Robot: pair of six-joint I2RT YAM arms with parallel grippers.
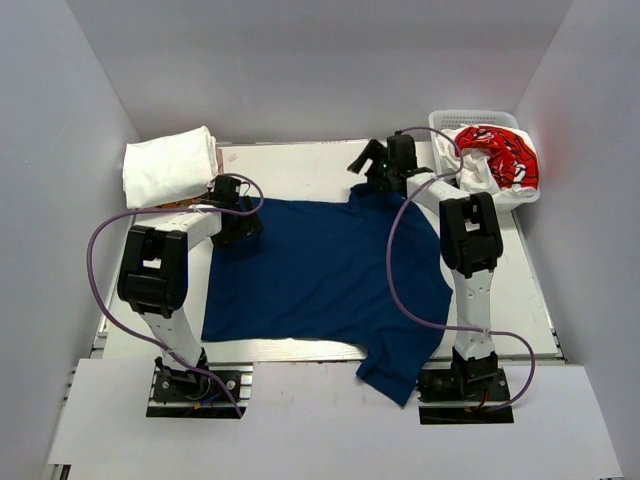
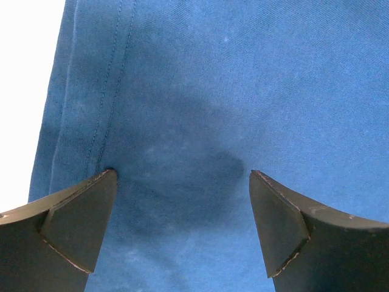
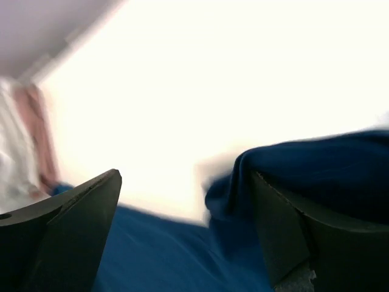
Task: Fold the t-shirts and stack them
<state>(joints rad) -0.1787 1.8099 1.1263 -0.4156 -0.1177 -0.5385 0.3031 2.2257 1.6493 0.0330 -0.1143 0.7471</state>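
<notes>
Navy t-shirt (image 1: 320,270) lies spread open and flat across the middle of the tabletop (image 1: 300,165), not yet folded. One corner, by its look a sleeve, hangs over the near edge beside the right arm's base.

Findings:
- Left hand (image 1: 238,222) is over the shirt's far left corner. In its wrist view the left hand (image 2: 182,176) has its fingers spread wide, with nothing between them but flat cloth and the stitched hem just to the left. Whether the tips touch the fabric cannot be told.
- Right hand (image 1: 372,165) is at the shirt's far right edge, also spread wide and gripping nothing. Its wrist view is blurred. A raised fold of navy cloth lies by one finger, and the gap of the right hand (image 3: 185,176) is clear.
- Folded white t-shirt (image 1: 168,165) rests at the far left corner of the tabletop, on top of a reddish-brown one in the stack.
- Basket (image 1: 470,117) at the far right holds a red t-shirt (image 1: 500,155) and a second white t-shirt (image 1: 475,175), both crumpled.

Assessment: progress is early. At least two garments appear done, and the navy one is laid out ready for its first fold. At least two remain in the basket, and any garments hidden beneath those cannot be counted
</notes>
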